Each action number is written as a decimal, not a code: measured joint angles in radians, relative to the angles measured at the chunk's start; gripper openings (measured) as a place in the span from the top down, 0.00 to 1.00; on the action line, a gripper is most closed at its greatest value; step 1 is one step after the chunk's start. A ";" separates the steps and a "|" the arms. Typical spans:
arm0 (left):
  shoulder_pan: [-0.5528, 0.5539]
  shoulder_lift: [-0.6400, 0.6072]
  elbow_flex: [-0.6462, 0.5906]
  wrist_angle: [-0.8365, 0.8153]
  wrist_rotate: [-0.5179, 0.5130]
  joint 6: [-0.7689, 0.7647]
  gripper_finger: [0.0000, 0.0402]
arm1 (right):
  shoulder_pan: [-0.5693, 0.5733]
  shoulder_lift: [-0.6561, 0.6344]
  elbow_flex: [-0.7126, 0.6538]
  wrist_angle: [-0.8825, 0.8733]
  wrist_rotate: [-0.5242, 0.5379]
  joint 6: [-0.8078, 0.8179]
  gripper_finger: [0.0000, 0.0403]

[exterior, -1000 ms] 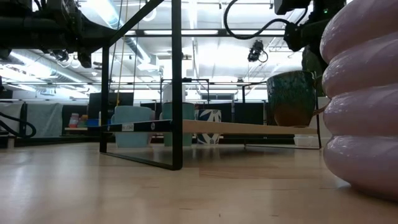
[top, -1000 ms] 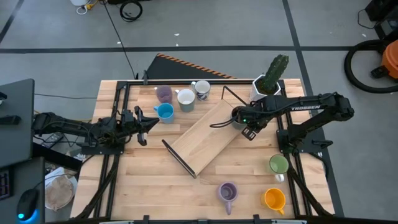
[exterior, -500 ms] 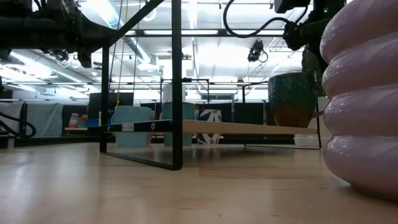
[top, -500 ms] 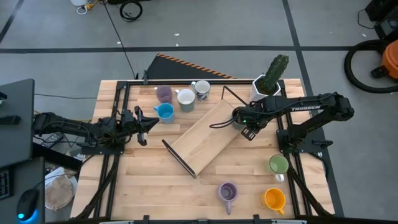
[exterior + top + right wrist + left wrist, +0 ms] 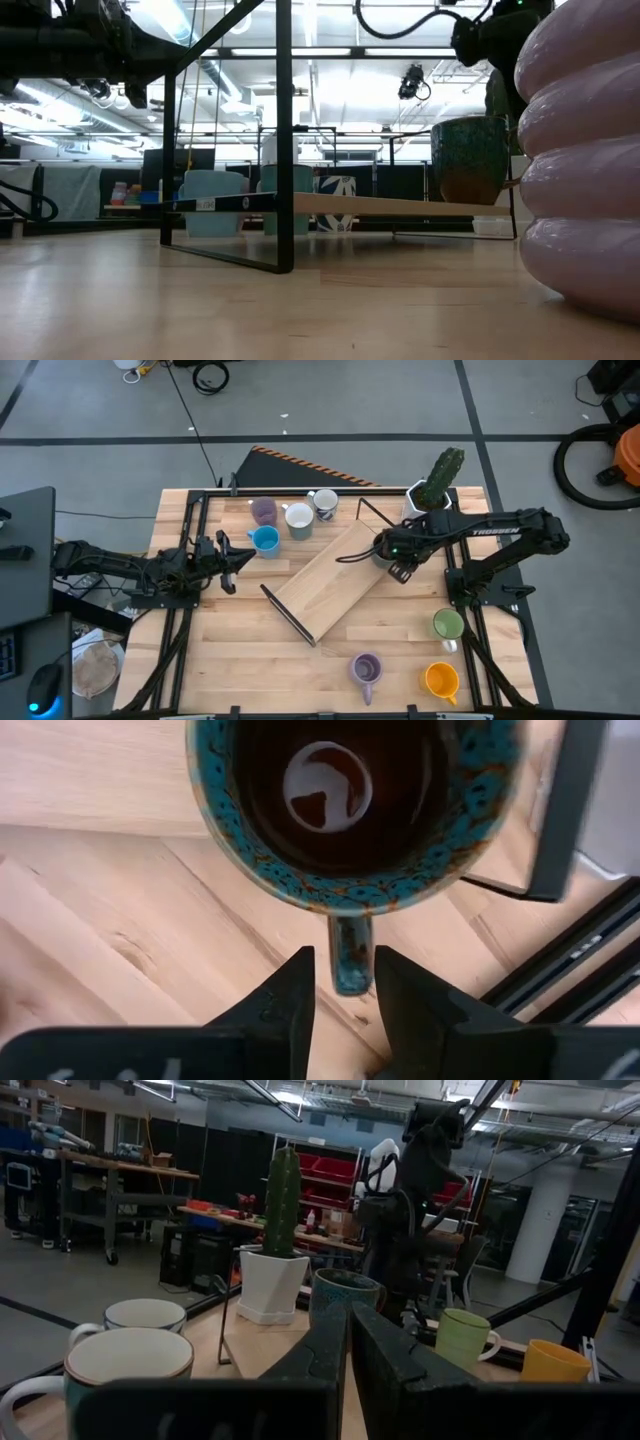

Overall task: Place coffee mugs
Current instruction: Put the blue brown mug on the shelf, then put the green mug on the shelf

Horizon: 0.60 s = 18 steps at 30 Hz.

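Observation:
A dark brown mug with a teal speckled rim (image 5: pixel 383 550) stands upright on its base on the slanted wooden shelf board (image 5: pixel 330 580); it also shows in the low view (image 5: pixel 468 158). My right gripper (image 5: pixel 344 982) is open above it, pointing down, with one finger on each side of the mug's handle (image 5: pixel 350 955) and a gap showing. My left gripper (image 5: pixel 235 556) waits shut and empty at the table's left. A blue mug (image 5: pixel 265 540), a lavender mug (image 5: pixel 263 510) and two white mugs (image 5: pixel 298 518) stand at the back. Green (image 5: pixel 447 624), orange (image 5: pixel 441 680) and lavender (image 5: pixel 366 668) mugs stand at the near right.
A white pot with a green cactus (image 5: pixel 432 488) stands just behind my right gripper. The shelf's black metal frame (image 5: pixel 290 615) rises around the board. The near lavender mug fills the low view's right side (image 5: pixel 580 150).
My right gripper has gone up a little from the dark mug, which stays upright on the board.

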 joint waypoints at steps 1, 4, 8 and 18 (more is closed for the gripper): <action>0.000 0.000 0.000 0.000 0.000 0.000 0.94 | 0.001 -0.002 0.003 -0.003 0.009 -0.002 0.72; 0.000 0.000 0.000 0.003 0.000 0.000 0.94 | 0.013 -0.016 0.004 0.000 0.059 -0.014 0.71; 0.000 0.000 0.000 0.006 0.000 0.001 0.94 | 0.046 -0.054 0.004 0.006 0.136 -0.023 0.70; 0.001 0.000 0.000 0.053 -0.010 0.001 0.94 | 0.195 -0.258 -0.118 0.260 0.287 -0.031 0.71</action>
